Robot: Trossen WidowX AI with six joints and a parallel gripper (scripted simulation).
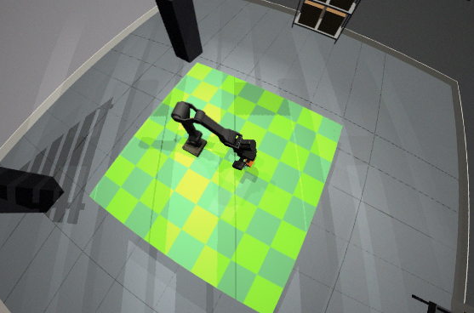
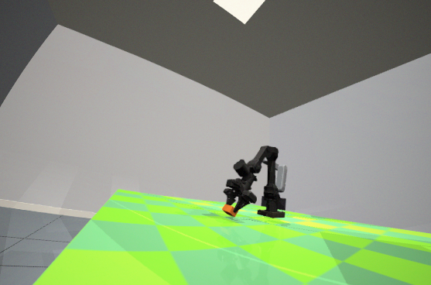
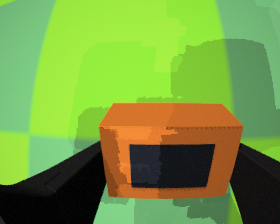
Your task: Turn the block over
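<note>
a small orange rectangular block [image 3: 169, 149] with a dark navy rectangular patch on one face is clamped on its two short sides. that marked face looks toward the wrist camera. in the exterior view the block [image 2: 230, 209] hangs tilted, just above the green checkered table [image 2: 150, 248].
</note>
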